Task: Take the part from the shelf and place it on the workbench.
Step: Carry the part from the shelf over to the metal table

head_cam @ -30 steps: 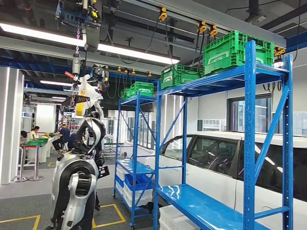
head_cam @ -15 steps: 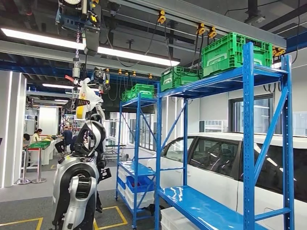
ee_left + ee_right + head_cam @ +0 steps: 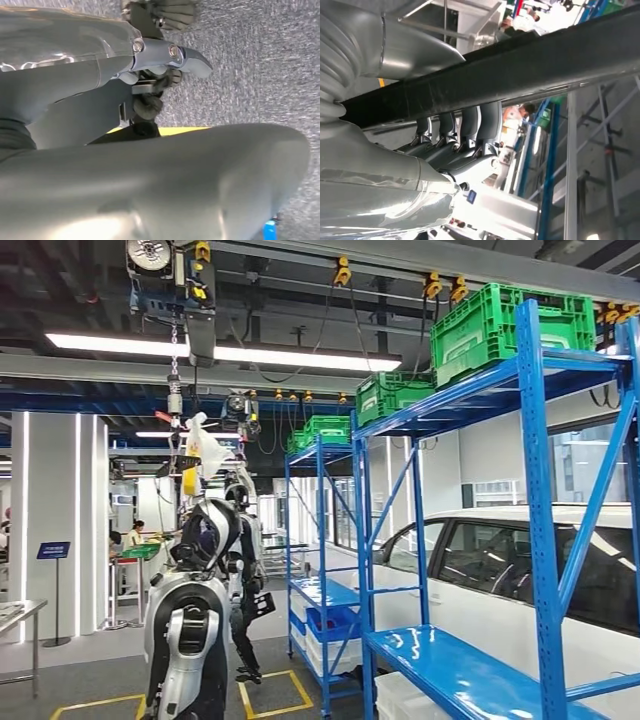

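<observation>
A long black part [image 3: 516,65] is seen in the right wrist view, gripped by the right hand [image 3: 444,125]: dark fingers [image 3: 469,125] are curled over one side of the bar and the grey thumb [image 3: 414,50] is laid against the other. The left hand [image 3: 158,95] is seen in the left wrist view above grey speckled floor [image 3: 264,65] crossed by a yellow line [image 3: 181,131]; whether its fingers are spread or curled cannot be told, most of it being hidden behind grey covers. In the head view, blue shelves [image 3: 453,540] are ranged at the right, with green crates [image 3: 506,325] on the top level and white bins [image 3: 321,645] stored low down. A white car [image 3: 528,580] is parked behind the shelves. Another silver humanoid robot [image 3: 196,630] is stood at the left, beneath a chain hoist [image 3: 175,350]. People are seated at a far table [image 3: 136,550].
</observation>
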